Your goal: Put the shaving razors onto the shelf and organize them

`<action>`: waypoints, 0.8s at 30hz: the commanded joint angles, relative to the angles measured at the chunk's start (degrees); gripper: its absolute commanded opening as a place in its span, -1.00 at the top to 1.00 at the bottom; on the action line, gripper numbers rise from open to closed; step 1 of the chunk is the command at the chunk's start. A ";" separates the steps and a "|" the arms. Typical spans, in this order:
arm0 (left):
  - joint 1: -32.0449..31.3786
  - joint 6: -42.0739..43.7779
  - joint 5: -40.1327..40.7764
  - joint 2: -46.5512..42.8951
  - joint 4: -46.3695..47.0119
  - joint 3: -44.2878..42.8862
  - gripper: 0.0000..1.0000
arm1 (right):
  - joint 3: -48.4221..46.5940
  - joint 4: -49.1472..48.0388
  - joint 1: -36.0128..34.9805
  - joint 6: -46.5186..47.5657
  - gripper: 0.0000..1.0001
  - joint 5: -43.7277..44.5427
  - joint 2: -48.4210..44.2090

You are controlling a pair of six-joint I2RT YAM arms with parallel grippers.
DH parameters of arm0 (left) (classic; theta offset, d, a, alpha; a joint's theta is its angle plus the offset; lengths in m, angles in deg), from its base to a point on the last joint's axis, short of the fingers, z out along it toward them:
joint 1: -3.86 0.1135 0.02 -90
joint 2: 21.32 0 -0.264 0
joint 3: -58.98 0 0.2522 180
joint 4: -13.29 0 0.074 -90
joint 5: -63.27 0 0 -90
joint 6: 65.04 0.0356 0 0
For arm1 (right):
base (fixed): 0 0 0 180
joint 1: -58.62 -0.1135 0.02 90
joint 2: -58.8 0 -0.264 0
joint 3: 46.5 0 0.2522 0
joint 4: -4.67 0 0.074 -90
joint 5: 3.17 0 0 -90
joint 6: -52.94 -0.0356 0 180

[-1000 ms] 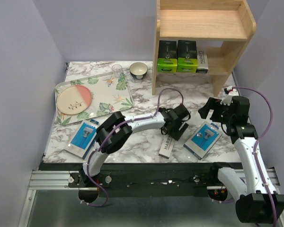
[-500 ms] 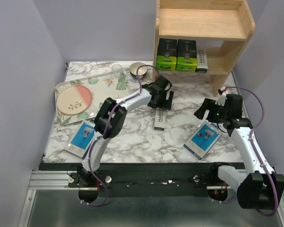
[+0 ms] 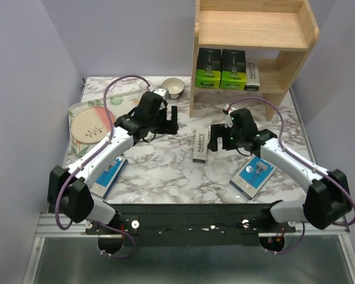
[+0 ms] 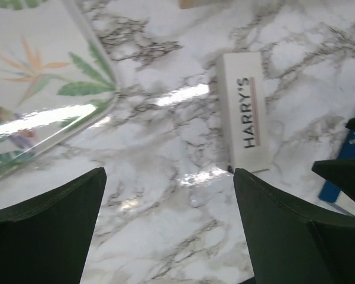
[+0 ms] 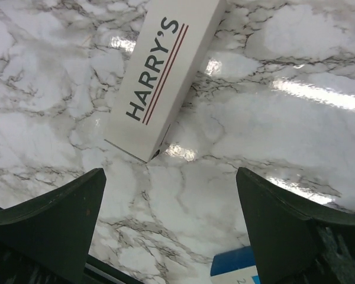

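Observation:
A white "HARRY'S" box (image 3: 200, 146) lies flat on the marble table in front of the shelf (image 3: 254, 35). It also shows in the left wrist view (image 4: 247, 112) and the right wrist view (image 5: 165, 71). My left gripper (image 3: 173, 121) is open and empty, to the left of the box by the tray. My right gripper (image 3: 215, 139) is open and empty, just right of the box. Two black boxes with green ends (image 3: 220, 70) and a second white box (image 3: 252, 76) stand on the lower tier. One blue pack (image 3: 254, 174) lies at the right, another (image 3: 108, 173) at the left under my left arm.
A floral tray (image 3: 136, 112) with a pink round plate (image 3: 90, 123) sits at the back left; its corner shows in the left wrist view (image 4: 35, 77). A small bowl (image 3: 173, 87) stands beside the shelf's left side panel. The shelf's top tier is bare.
My left gripper moved the white box away from the near edge toward the shelf, let it go and swung left toward the tray. My right gripper moved left to the box.

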 commanded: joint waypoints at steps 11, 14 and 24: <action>33.04 2.03 -8.16 -10.06 -0.94 12.52 -0.89 | -21.34 7.36 -10.47 -15.23 -0.85 13.89 27.29; 37.00 0.54 -9.47 -10.94 -0.67 12.87 -0.89 | -22.82 8.77 -12.14 -16.11 -0.99 13.10 30.63; 38.51 -4.65 -14.04 -10.51 0.29 12.87 -0.89 | -22.93 11.15 -15.49 -18.39 -1.00 18.02 32.57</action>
